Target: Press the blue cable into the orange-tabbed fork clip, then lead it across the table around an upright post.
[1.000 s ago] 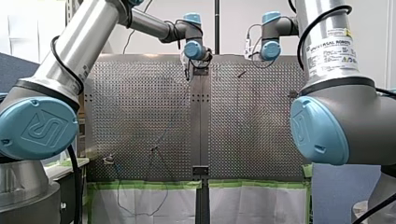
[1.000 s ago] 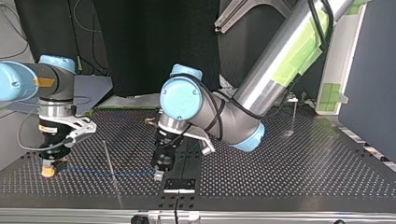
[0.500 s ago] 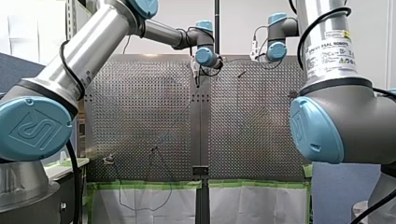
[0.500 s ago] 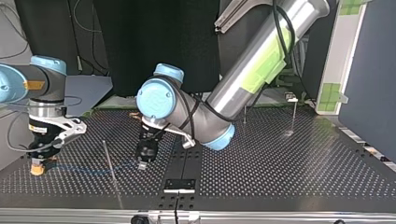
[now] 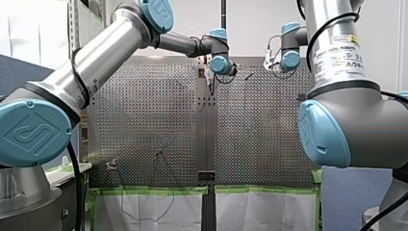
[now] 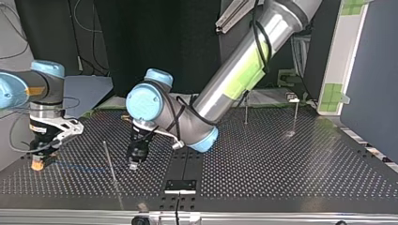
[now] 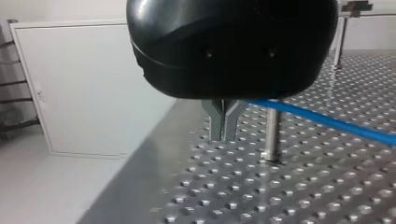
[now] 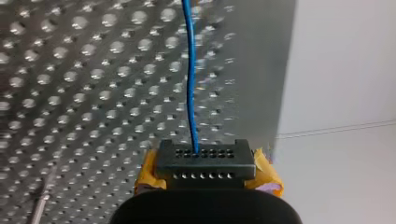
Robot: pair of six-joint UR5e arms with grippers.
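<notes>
**Both grippers clenched, blue cable stretched between them**

My right gripper [image 8: 205, 173] is closed. Its yellow pads [image 8: 149, 169] press on both sides of a black block [image 8: 205, 157] with rows of small holes. The blue cable [image 8: 189, 70] runs out of that block, so the gripper grasps the cable by it. From there the cable goes straight ahead of the gripper, low over the perforated table [image 8: 70, 93].

My left gripper [image 7: 223, 126] hangs tip-down just above the table, with its metal fingers [image 7: 216, 122] pressed together and no gap between them. The cable comes out beside the fingers, close under the black gripper body, and slants away to one side. It looks pinched between the fingers, though the body hides the exact spot.

An upright post [image 7: 272, 137] stands just beside the fingers, on the side where the cable leaves. Its foot is on the table a little beyond the fingertips. The cable crosses the post high up, near the gripper body.

In the top view this post stands between the two grippers, nearer my left one. The cable shows there as a faint blue line, low over the table, running from my right gripper's pads toward the post. Two further posts [image 6: 246, 110] stand well apart from both grippers, on the far side of my left arm.
</notes>
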